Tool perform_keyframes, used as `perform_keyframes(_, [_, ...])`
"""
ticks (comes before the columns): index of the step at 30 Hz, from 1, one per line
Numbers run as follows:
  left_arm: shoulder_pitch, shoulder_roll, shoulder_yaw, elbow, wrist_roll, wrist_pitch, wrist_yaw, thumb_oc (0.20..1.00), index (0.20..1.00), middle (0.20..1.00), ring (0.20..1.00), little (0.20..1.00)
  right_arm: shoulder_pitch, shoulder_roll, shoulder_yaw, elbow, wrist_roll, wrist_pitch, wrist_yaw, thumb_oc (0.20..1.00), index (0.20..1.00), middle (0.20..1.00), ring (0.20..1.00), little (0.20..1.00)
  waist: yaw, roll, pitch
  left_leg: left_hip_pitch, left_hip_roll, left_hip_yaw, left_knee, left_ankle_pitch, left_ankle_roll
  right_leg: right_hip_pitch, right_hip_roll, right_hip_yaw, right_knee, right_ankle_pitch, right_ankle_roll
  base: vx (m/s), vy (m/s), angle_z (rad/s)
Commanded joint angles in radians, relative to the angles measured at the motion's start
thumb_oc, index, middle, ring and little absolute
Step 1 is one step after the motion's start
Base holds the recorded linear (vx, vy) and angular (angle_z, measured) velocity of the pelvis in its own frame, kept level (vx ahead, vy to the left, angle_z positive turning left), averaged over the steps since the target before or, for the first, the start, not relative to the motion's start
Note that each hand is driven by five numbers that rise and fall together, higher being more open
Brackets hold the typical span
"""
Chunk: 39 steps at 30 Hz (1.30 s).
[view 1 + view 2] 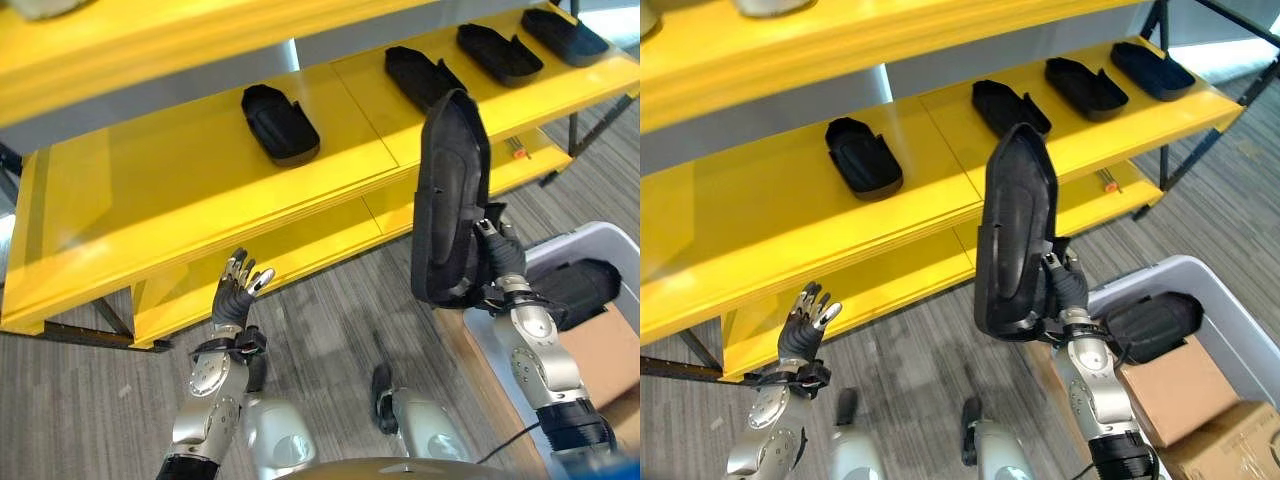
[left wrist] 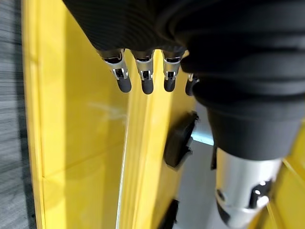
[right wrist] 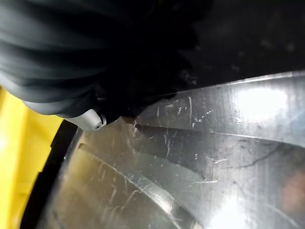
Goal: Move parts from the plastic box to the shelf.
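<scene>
Right robot hand (image 1: 497,255) upright, gripping part (image 1: 450,200)

I hold one long black moulded plastic part (image 1: 1012,230) upright on end in my right hand (image 1: 1065,285), my fingers curled around its lower edge, its hollow side facing me; it stands in the air in front of the glossy yellow metal shelf (image 1: 180,190), above the floor. Four more black parts of the same shape lie flat in a row on the middle board: one (image 1: 279,122) apart towards my left, three (image 1: 422,76) (image 1: 497,52) (image 1: 564,36) closer together to my right. Another black part (image 1: 1155,325) lies in the grey plastic box (image 1: 1240,340) beside my right arm
</scene>
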<state>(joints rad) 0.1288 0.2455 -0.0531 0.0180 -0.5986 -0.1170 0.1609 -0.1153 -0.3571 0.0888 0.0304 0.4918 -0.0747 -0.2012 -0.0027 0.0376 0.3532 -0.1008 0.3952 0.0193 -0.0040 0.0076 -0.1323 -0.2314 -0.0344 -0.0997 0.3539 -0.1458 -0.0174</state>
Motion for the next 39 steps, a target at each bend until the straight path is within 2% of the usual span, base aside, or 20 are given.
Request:
perform_keyframes(1, [0.078,0.067,0.047,-0.118,0.026,-0.055,-0.010,1.000,1.000,1.000,1.000,1.000,0.015,0.015,-0.016,-0.100,0.027,-0.075,0.020,0.200,0.200,0.200,0.200,0.200,0.023,-0.002,-0.105,0.037,-0.064,0.008,-0.038,0.170,-0.023,0.169,-0.095,-0.029,-0.118,-0.003,0.107,0.17,0.221,-0.18])
perform_keyframes(8, [0.060,0.127,0.046,-0.120,0.021,-0.056,-0.022,1.000,1.000,1.000,1.000,1.000,0.032,0.038,-0.034,-0.104,0.051,-0.062,0.036,0.200,0.200,0.200,0.200,0.200,0.048,-0.035,-0.086,-0.050,-0.173,0.008,0.138,0.045,-0.002,0.260,-0.218,-0.081,-0.190,0.039,0.166,0.14,0.198,0.28])
perform_keyframes(12, [0.047,0.152,0.039,-0.119,0.011,-0.057,-0.015,1.000,1.000,1.000,1.000,1.000,-0.022,0.022,-0.015,-0.064,0.080,-0.050,0.035,0.200,0.200,0.200,0.200,0.200,0.083,-0.065,-0.076,-0.126,-0.217,-0.015,0.212,0.002,0.009,0.281,-0.259,-0.123,-0.231,0.061,0.183,0.08,0.141,0.34])
perform_keyframes(21, [0.037,0.191,0.030,-0.124,-0.008,-0.046,-0.023,1.000,1.000,1.000,1.000,1.000,-0.152,-0.010,0.068,0.077,0.184,-0.009,0.058,0.200,0.200,0.200,0.200,0.200,0.179,-0.100,-0.066,-0.201,-0.263,-0.064,0.242,-0.005,0.016,0.309,-0.279,-0.205,-0.254,0.077,0.194,0.05,0.020,0.25])
perform_keyframes(24, [0.034,0.200,0.030,-0.124,-0.011,-0.043,-0.020,1.000,1.000,1.000,1.000,1.000,-0.181,-0.017,0.078,0.098,0.201,-0.004,0.057,0.200,0.200,0.200,0.200,0.200,0.194,-0.105,-0.063,-0.210,-0.271,-0.075,0.241,-0.003,0.016,0.311,-0.278,-0.218,-0.253,0.077,0.194,0.03,-0.010,0.25])
perform_keyframes(25, [0.027,0.209,0.024,-0.124,-0.017,-0.043,-0.015,1.000,1.000,1.000,1.000,1.000,-0.223,-0.019,0.102,0.139,0.213,0.003,0.056,0.200,0.200,0.200,0.200,0.200,0.215,-0.107,-0.053,-0.224,-0.280,-0.091,0.248,-0.004,0.015,0.316,-0.278,-0.232,-0.251,0.072,0.193,0.02,-0.011,0.18])
perform_keyframes(32, [0.013,0.219,-0.001,-0.137,-0.030,-0.043,-0.006,1.000,1.000,1.000,1.000,1.000,-0.361,-0.019,0.155,0.263,0.235,0.020,0.037,0.200,0.200,0.200,0.200,0.200,0.263,-0.111,-0.033,-0.256,-0.301,-0.120,0.255,0.002,0.023,0.317,-0.275,-0.267,-0.245,0.073,0.194,0.02,-0.004,0.18])
perform_keyframes(39, [0.000,0.235,-0.011,-0.146,-0.052,-0.050,0.003,1.000,1.000,1.000,1.000,1.000,-0.558,-0.045,0.171,0.398,0.236,0.020,-0.004,0.200,0.200,0.200,0.200,0.200,0.294,-0.120,-0.018,-0.258,-0.297,-0.131,0.248,0.003,0.028,0.308,-0.262,-0.272,-0.253,0.079,0.194,0.00,0.002,0.05])
